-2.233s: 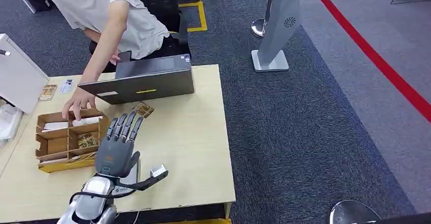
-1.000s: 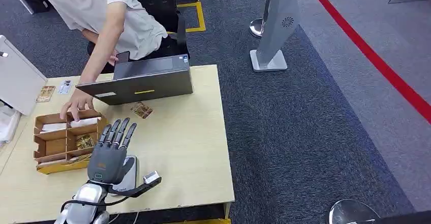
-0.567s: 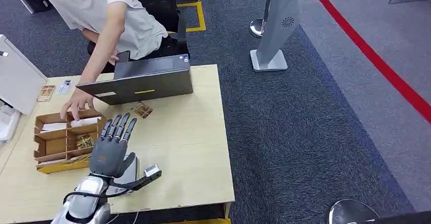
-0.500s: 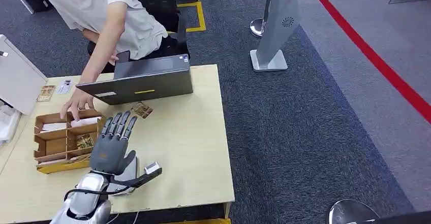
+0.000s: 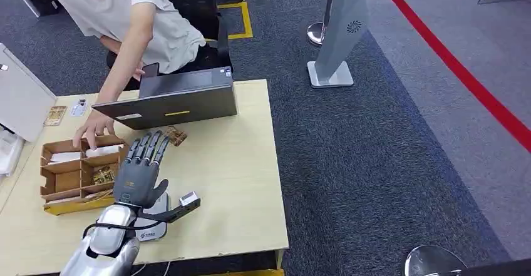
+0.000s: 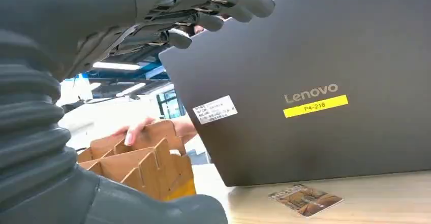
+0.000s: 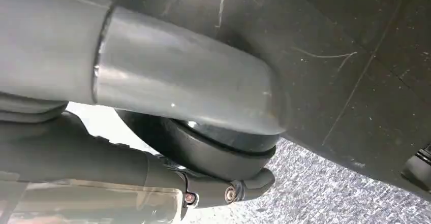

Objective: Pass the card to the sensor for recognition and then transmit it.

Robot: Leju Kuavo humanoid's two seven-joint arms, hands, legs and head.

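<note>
Card [image 5: 176,136], brown patterned, lies flat on the wooden table [image 5: 238,182] just in front of the dark laptop [image 5: 169,101], touching nothing. Left hand [image 5: 141,173] hovers over the table on the near side of the laptop, fingers extended and spread, grasping nothing; fingertips [image 5: 150,139] reach close to the card. Beneath its wrist sits the white sensor [image 5: 150,223]. Left of the laptop's front, a person's hand [image 5: 94,129] rests on the cardboard divider box [image 5: 75,173]. Right hand: state cannot be told.
</note>
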